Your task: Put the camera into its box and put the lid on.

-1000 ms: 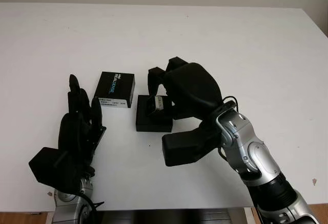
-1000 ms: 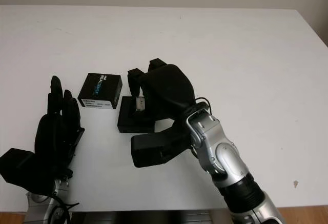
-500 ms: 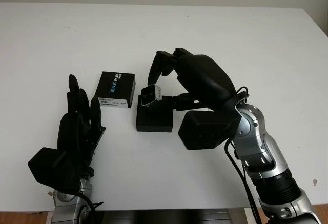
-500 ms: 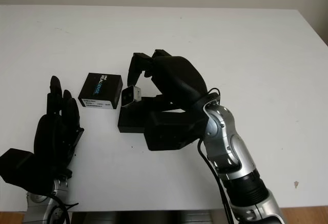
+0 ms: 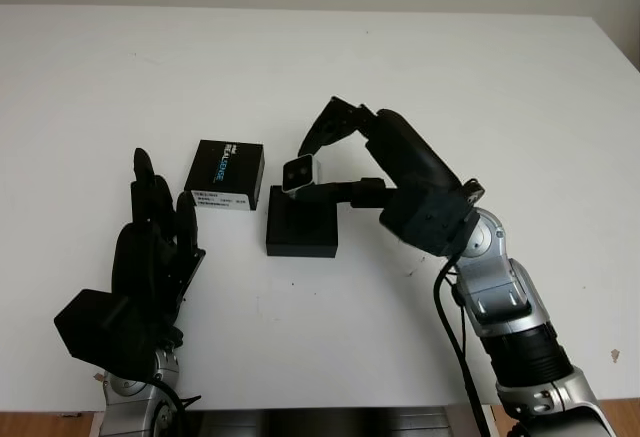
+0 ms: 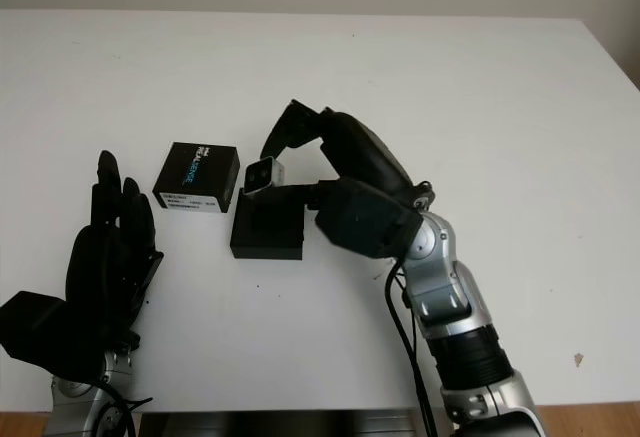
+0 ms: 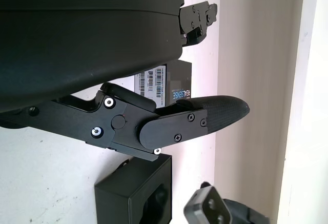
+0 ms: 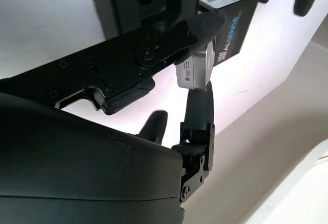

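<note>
A small silver camera is pinched in my right hand, between an upper finger and the thumb. It hangs just above the far edge of the open black box base, tilted. The wrist view shows the camera gripped at its ends. The black lid with blue lettering lies flat just left of the base, apart from it. My left hand is open at the front left, holding nothing.
The white table stretches wide to the back and right. Its front edge runs close below both arms. The left wrist view shows the lid and the box base beyond the hand.
My right hand has turned at the wrist and drawn back to the right, uncovering the box base. The camera has risen a little toward the base's far edge. The left hand has stayed put.
</note>
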Controlling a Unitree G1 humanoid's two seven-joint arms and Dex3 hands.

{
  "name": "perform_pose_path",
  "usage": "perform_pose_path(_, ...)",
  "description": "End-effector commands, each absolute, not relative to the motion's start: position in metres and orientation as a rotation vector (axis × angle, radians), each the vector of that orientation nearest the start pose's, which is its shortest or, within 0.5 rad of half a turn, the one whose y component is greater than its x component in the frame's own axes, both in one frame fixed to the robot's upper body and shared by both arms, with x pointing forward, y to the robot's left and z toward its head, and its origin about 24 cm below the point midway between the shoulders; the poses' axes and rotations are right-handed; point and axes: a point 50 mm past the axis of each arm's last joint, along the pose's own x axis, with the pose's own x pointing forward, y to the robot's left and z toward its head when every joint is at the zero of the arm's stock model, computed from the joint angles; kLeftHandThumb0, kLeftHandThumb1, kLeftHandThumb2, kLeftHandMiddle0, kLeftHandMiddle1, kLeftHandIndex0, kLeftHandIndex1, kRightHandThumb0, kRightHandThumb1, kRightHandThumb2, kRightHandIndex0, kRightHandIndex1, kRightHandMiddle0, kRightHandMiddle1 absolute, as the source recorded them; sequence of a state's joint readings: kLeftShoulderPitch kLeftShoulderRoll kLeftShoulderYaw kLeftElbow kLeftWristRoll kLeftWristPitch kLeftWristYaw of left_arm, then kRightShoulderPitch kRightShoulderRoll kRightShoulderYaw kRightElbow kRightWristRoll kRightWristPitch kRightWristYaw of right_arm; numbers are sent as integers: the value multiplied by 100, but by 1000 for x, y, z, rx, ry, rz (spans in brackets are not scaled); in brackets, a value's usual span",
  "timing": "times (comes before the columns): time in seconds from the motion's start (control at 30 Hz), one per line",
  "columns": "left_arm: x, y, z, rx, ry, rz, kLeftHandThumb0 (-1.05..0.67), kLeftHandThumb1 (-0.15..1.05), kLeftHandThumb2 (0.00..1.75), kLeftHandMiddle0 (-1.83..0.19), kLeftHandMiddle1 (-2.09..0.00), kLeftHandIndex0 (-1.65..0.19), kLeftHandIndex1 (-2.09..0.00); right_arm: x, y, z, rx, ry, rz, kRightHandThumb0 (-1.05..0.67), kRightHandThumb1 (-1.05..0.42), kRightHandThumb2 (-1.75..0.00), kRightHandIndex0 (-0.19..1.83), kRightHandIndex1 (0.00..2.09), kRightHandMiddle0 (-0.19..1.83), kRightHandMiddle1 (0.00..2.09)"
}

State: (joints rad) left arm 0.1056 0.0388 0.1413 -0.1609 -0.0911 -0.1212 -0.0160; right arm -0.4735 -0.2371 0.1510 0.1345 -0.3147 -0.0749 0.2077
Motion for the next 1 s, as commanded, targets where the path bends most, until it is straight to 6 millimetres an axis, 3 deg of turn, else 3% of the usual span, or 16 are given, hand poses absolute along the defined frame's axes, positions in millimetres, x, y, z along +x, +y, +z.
perform_pose_path(0.0,226,198,70,-8,-197,149,-65,105,61,19,-3,19,-1,327,-118,138,-603,-377,367,-41,-98,-5,10,82,37,166)
perform_pose_path(0.43,227,199,71,-6,-190,147,-66,105,61,19,-4,19,-1,325,-123,106,-452,-325,420,-50,-102,-6,7,67,34,167)
perform_pose_path(0.77,228,198,70,-6,-189,140,-66,105,61,19,-1,19,0,315,-109,84,-247,-234,520,-55,-104,-5,9,51,32,164)
perform_pose_path(0.97,228,198,70,-14,-189,144,-66,105,60,19,-3,19,-1,308,-96,72,-141,-199,513,-49,-103,-5,7,58,30,164)
